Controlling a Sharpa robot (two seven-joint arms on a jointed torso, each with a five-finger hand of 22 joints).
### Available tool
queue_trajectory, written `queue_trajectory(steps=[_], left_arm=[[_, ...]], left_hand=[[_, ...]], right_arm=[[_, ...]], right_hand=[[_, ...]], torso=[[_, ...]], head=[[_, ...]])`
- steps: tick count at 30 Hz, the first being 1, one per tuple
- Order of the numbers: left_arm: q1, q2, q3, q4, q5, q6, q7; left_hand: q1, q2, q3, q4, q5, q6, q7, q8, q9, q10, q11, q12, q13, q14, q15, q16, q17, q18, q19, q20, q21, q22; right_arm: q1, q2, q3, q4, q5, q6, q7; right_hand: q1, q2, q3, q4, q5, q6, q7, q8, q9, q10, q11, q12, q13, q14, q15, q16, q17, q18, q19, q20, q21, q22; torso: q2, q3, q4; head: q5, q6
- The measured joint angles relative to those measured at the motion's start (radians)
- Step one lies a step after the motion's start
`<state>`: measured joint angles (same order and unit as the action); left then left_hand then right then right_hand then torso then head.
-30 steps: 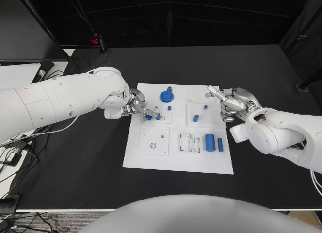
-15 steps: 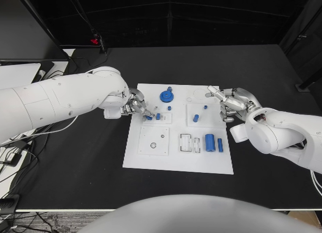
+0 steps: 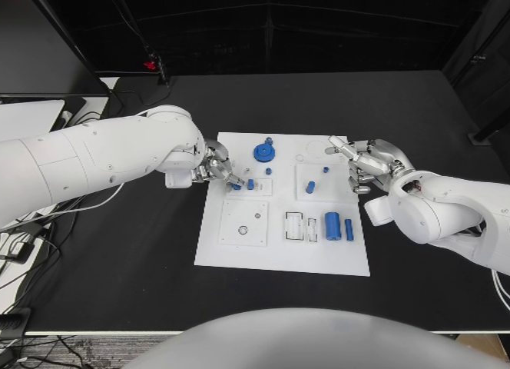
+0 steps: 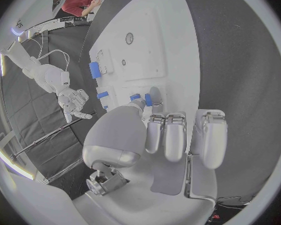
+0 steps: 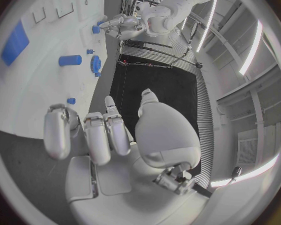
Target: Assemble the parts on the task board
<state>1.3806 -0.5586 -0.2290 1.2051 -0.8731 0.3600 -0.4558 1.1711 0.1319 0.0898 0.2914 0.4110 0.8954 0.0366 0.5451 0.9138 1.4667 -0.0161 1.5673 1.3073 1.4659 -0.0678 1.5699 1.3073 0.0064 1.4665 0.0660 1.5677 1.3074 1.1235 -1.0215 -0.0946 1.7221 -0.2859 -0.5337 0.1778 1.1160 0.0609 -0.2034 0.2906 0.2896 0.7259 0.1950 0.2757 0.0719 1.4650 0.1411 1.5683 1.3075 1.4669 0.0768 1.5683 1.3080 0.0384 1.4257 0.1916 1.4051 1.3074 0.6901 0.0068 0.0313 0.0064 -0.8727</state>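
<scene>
The white task board (image 3: 279, 250) lies mid-table. My left hand (image 3: 216, 172) is at its upper left corner; thumb and a finger pinch a small blue peg (image 3: 235, 185) (image 4: 148, 100) against the board. A second small peg (image 3: 250, 184) stands right beside it. My right hand (image 3: 368, 166) hovers over the board's upper right edge, fingers apart and holding nothing. On the board are a blue gear-like knob (image 3: 263, 152) (image 5: 95, 64), a short slanted blue piece (image 3: 309, 186) (image 5: 70, 60), a blue cylinder (image 3: 332, 224) (image 5: 15, 42) and a thin blue bar (image 3: 348, 229).
Two tiny blue studs (image 3: 269, 171) (image 3: 325, 169) stand on the board's upper half. A square plate with a hole (image 3: 244, 224) and white slots (image 3: 300, 226) sit lower down. Cables (image 3: 22, 231) trail off the table's left edge. Black table (image 3: 122, 269) surrounds the board.
</scene>
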Motion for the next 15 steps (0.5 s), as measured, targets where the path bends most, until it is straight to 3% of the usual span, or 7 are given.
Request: queue_trajectory(steps=[4, 15], left_arm=[[0.0, 0.0, 0.0, 0.0, 0.0, -0.001, 0.003], [-0.002, -0.004, -0.001, 0.004, 0.0, -0.025, 0.029]], left_hand=[[0.027, -0.004, 0.011, 0.0, 0.002, -0.002, 0.002, 0.0, 0.0, 0.0, 0.0, 0.0, 0.0, 0.0, 0.0, 0.0, 0.0, 0.0, 0.0, 0.0, 0.0, 0.0], [0.129, -0.037, 0.047, 0.009, 0.046, 0.0, 0.003, 0.0, 0.004, 0.0, 0.0, 0.003, 0.003, 0.0, 0.001, 0.0, 0.0, 0.0, 0.0, 0.0, 0.0, 0.0]], right_arm=[[0.0, 0.0, 0.0, 0.0, 0.0, 0.0, 0.0], [0.0, 0.0, 0.0, -0.001, 0.0, 0.0, -0.001]], right_hand=[[0.0, 0.0, 0.0, 0.0, 0.0, 0.0, 0.0, 0.0, 0.0, 0.0, 0.0, 0.0, 0.0, 0.0, 0.0, 0.0, 0.0, 0.0, 0.0, 0.0, 0.0, 0.0], [0.0, 0.0, 0.0, 0.0, 0.0, 0.0, 0.0, 0.0, 0.0, 0.0, 0.0, 0.0, 0.0, 0.0, 0.0, 0.0, 0.0, 0.0, 0.0, 0.0, 0.0, 0.0]], torso=[[0.0, 0.0, 0.0], [0.0, 0.0, 0.0]], head=[[0.0, 0.0], [0.0, 0.0]])
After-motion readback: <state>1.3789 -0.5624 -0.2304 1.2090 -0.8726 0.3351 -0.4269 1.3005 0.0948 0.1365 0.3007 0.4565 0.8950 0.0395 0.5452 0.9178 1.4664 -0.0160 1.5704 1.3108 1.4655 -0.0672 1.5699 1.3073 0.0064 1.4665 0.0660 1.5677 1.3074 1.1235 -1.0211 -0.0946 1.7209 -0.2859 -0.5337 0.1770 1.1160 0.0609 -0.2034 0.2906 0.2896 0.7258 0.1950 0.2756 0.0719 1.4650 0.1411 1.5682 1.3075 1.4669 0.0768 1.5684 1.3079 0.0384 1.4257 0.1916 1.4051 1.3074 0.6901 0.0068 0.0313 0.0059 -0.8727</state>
